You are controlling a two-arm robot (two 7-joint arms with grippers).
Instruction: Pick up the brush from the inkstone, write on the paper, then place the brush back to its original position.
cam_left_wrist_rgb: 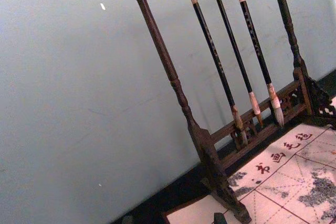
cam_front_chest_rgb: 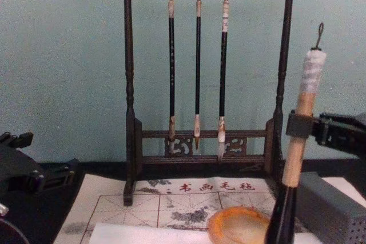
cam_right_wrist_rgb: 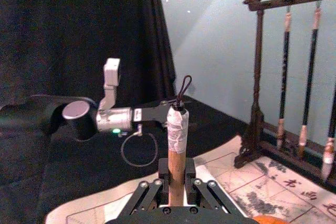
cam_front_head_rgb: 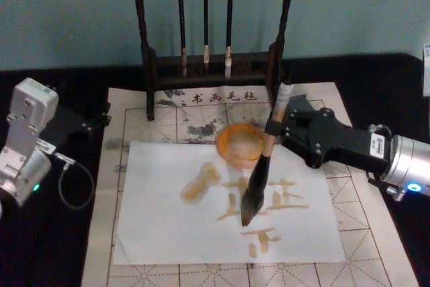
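From the head view, a sheet of white paper (cam_front_head_rgb: 168, 233) lies flat on a beige felt mat (cam_front_head_rgb: 356, 233) printed with a grid and red characters. The sheet carries amber strokes that look wet. The large calligraphy brush (cam_front_head_rgb: 265, 152) has a light wooden handle, a white-wrapped end, a black ferrule and a thick dark bristle head. It stands steeply tilted, with its tip above the paper over the strokes. The right gripper (cam_front_head_rgb: 272, 129), black and angular, reaches in from the right and is clamped on the wooden handle. The round, glossy orange-amber inkstone (cam_front_head_rgb: 238, 144) sits on the paper's far edge, beside the brush shaft. Behind it stands a dark turned-wood rack (cam_front_head_rgb: 149, 65) with three thin dark-handled brushes (cam_front_head_rgb: 205, 11) hanging from it. The left gripper (cam_front_head_rgb: 94, 122) lies out on the black cloth (cam_front_head_rgb: 40, 247) to the left, well apart from the paper; it is open.

The left wrist view shows the rack's carved top bar, the hanging thin brushes with pale tips, and a corner of the mat.

In the right wrist view, black fingers (cam_right_wrist_rgb: 195, 184) pinch the handle from both sides below the white wrap, which ends in a cord loop.

In the chest view, the brush leans slightly, held at mid-handle, with the inkstone low beside it. A grey perforated box (cam_front_chest_rgb: 334, 212) sits to the right.
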